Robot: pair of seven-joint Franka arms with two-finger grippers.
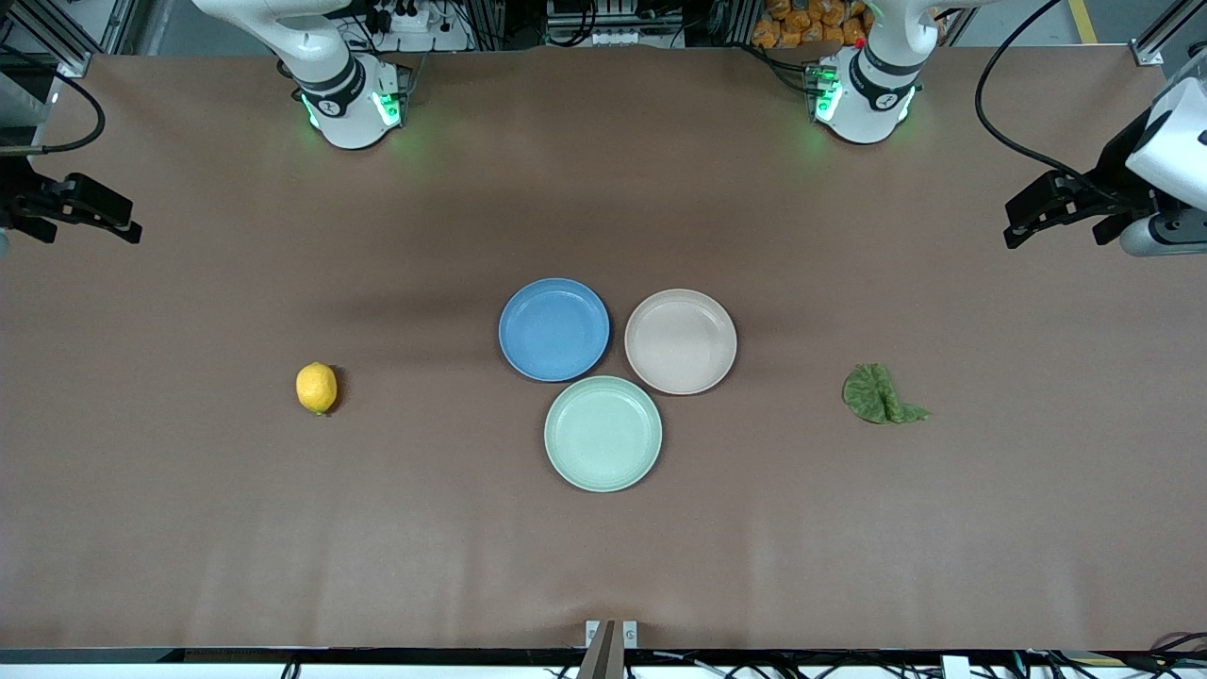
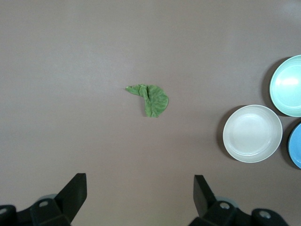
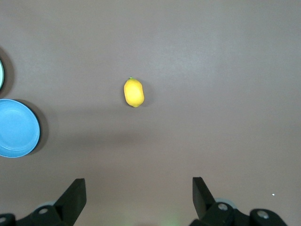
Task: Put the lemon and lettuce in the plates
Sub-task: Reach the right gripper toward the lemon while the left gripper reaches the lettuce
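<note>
The yellow lemon (image 1: 316,388) lies on the table toward the right arm's end; it also shows in the right wrist view (image 3: 133,92). The dark green lettuce (image 1: 880,395) lies toward the left arm's end and shows in the left wrist view (image 2: 151,99). The blue plate (image 1: 553,329) and the beige-pink plate (image 1: 680,340) sit side by side mid-table, both empty. My left gripper (image 1: 1056,215) is open and empty, high at its end of the table. My right gripper (image 1: 80,212) is open and empty, high at its own end.
A pale mint-green plate (image 1: 603,433) sits nearer the front camera, touching the gap between the other two plates, and is empty. The brown table (image 1: 283,528) has bare surface all round the objects.
</note>
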